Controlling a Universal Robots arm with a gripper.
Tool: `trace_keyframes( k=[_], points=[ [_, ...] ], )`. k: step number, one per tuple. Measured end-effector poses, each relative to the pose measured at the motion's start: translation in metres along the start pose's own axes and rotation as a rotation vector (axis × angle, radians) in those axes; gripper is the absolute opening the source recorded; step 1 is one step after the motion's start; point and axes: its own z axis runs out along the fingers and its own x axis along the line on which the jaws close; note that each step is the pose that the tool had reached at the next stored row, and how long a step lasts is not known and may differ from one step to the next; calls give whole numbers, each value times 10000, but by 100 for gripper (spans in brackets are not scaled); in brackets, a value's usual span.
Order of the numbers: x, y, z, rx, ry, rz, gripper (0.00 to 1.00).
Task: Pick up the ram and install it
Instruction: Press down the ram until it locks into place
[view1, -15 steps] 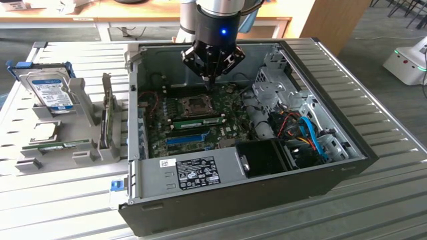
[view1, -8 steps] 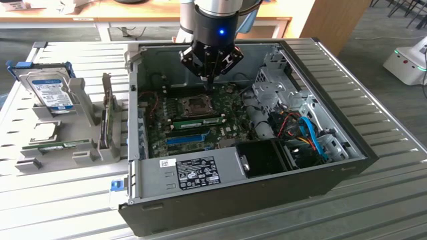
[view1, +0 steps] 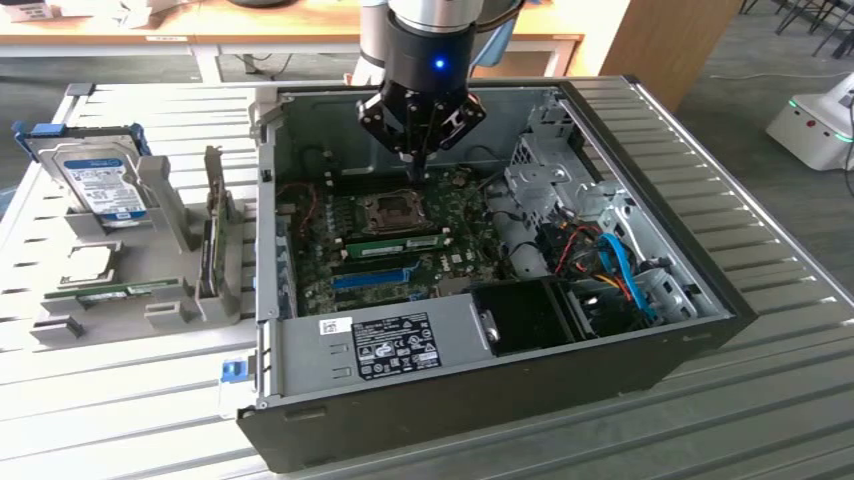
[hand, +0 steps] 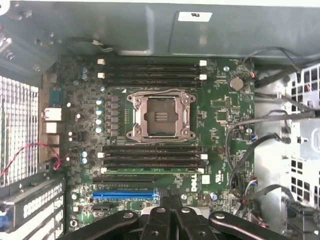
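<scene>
Above the motherboard (view1: 400, 235), closed end effector (view1: 418, 172) hovers; ram (view1: 395, 243) sits installed.

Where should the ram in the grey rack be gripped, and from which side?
Probably mid-length on the ram, jaws across its thin faces, coming from above: it seems to sit edge-up in the rack, leaving its long top edge exposed.

open computer case (view1: 441, 340) | CPU socket (hand: 160, 117) | hard drive (view1: 107, 180) upright in grey holder (view1: 160, 300)
</scene>
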Motion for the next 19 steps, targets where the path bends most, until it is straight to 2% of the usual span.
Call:
trace_keyframes(
  k=[2, 6, 7, 9, 19],
  points=[
    [1, 0, 2, 2, -7, 192, 10],
    [2, 0, 2, 2, -8, 199, 10],
    [2, 1, 3, 16, -9, 200, 10],
    [2, 0, 3, 85, 22, 199, 10],
    [3, 10, 6, 92, 32, 199, 10]
  ],
)
